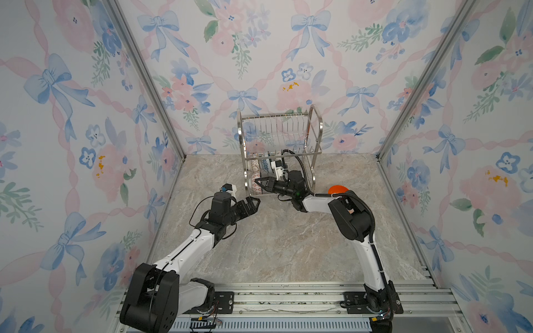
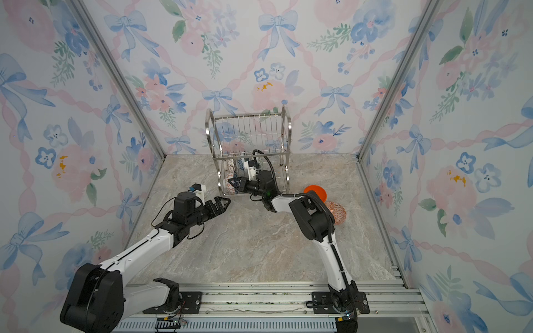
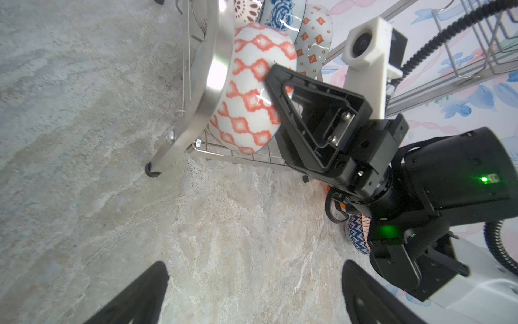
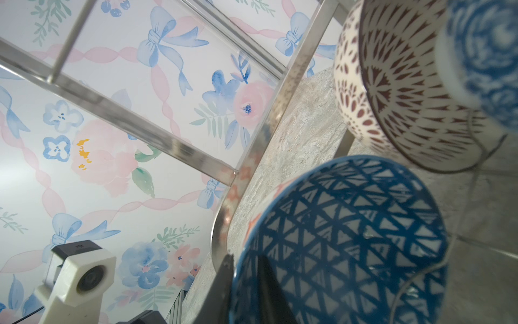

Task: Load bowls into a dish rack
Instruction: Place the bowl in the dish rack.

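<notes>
Between right tool (image 4: 244, 266) fingers (image 4: 221, 289), bowl (image 4: 336, 238) rim.

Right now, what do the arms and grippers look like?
The left arm and right arm: white link shells, black joint housings. The left gripper and right gripper: black, triangular cut-out fingers. Each wrist bears a white camera mount. A black ribbed conduit runs along the right arm; thin black cables loop off the left. Green lights glow near the right wrist.
</notes>
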